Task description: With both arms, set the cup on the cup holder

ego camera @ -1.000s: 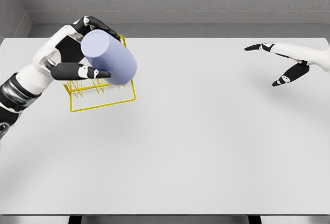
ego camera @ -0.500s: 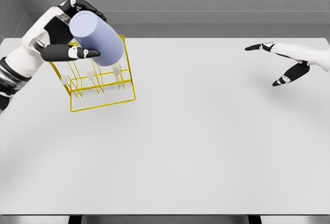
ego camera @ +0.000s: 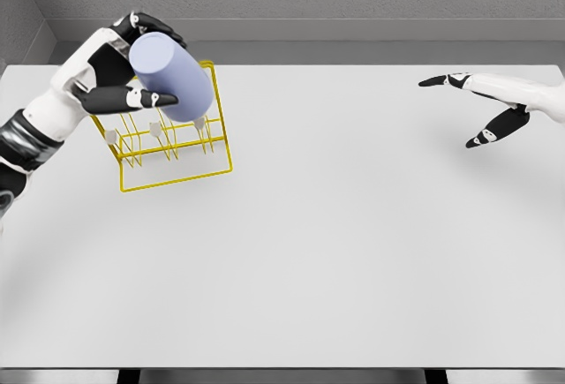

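Large flat white table [ego camera: 353, 252] fills most of the head view, grey wall behind its far edge. Yellow wire cup holder [ego camera: 168, 150], a rectangular rack with upright prongs tipped in white, sits on the table near the far left corner, its base frame flat on the surface. White left arm comes in from the left edge; its black-and-white left hand [ego camera: 110, 71] hangs over the far left part of the rack. Fingers are wrapped around the pale lavender cylindrical cup [ego camera: 169, 77], thumb across the near side, other fingers curled over the far top, so a firm grasp. Cup is tilted, 1 flat end facing up and toward the camera, the other end pointing down and right into the rack. It overlaps the rack's far side above the prongs; cannot tell whether it touches any wire or prong. Right hand [ego camera: 481, 106] shows at the right edge of the table near the far right corner, well apart from rack and cup, above the surface, fingers spread and extended, holding nothing.
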`<move>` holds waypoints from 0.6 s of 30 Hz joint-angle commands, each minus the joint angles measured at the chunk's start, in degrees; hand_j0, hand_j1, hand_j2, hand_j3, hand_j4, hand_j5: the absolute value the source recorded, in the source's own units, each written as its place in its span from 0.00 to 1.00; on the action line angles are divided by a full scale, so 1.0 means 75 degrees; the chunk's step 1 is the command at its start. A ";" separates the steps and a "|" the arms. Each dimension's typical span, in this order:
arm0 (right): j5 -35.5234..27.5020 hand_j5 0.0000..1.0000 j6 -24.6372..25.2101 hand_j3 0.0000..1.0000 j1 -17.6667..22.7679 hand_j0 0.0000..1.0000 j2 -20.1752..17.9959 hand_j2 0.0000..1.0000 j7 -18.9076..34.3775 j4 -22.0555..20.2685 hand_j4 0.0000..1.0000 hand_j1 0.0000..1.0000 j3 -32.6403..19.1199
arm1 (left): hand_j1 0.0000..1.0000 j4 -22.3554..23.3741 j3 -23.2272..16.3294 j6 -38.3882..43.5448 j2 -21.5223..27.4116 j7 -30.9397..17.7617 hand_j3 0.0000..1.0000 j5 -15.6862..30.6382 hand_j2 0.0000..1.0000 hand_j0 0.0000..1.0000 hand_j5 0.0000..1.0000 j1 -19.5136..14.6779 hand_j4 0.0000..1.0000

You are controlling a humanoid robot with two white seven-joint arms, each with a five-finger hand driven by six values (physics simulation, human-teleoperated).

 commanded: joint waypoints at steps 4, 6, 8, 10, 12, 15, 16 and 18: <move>-0.0049 1.00 0.0020 1.00 0.0000 1.00 0.0019 1.00 -0.0003 -0.0003 1.00 1.00 -0.0009 | 0.40 0.0072 -0.0013 -0.0007 -0.0237 0.0005 0.40 -0.0185 0.40 0.40 0.40 0.0012 0.40; -0.0049 1.00 0.0020 1.00 0.0000 1.00 0.0030 1.00 -0.0003 -0.0003 1.00 1.00 -0.0009 | 0.39 0.0119 -0.0013 -0.0007 -0.0413 0.0005 0.39 -0.0431 0.39 0.39 0.39 0.0059 0.39; -0.0049 1.00 0.0020 1.00 0.0000 1.00 0.0030 1.00 -0.0003 -0.0003 1.00 1.00 0.0003 | 0.40 0.0201 -0.0013 -0.0007 -0.0448 0.0005 0.40 -0.0454 0.40 0.40 0.40 0.0152 0.40; -0.0049 1.00 0.0020 1.00 0.0000 1.00 0.0030 1.00 -0.0003 -0.0003 1.00 1.00 0.0003 | 0.40 0.0201 -0.0002 -0.0007 -0.0518 0.0005 0.40 -0.0513 0.40 0.40 0.40 0.0176 0.40; -0.0049 1.00 0.0020 1.00 0.0000 1.00 0.0030 1.00 -0.0003 -0.0003 1.00 1.00 0.0003 | 0.61 0.0189 -0.0001 -0.0007 -0.0495 -0.0007 0.61 -0.0513 0.61 0.61 0.61 0.0188 0.61; -0.0049 1.00 0.0020 1.00 0.0000 1.00 0.0030 1.00 -0.0003 -0.0003 1.00 1.00 0.0003 | 0.99 0.0201 0.0045 -0.0007 -0.0424 -0.0030 0.99 -0.0536 0.99 0.99 0.99 0.0176 0.99; -0.0049 1.00 0.0020 1.00 0.0000 1.00 0.0030 1.00 -0.0003 -0.0003 1.00 1.00 0.0003 | 1.00 0.0201 0.0057 -0.0007 -0.0413 -0.0030 1.00 -0.0536 1.00 1.00 1.00 0.0187 1.00; -0.0049 1.00 0.0020 1.00 0.0000 1.00 0.0030 1.00 -0.0003 -0.0003 1.00 1.00 0.0003 | 1.00 0.0166 0.0069 -0.0018 -0.0401 -0.0030 1.00 -0.0525 1.00 1.00 1.00 0.0188 1.00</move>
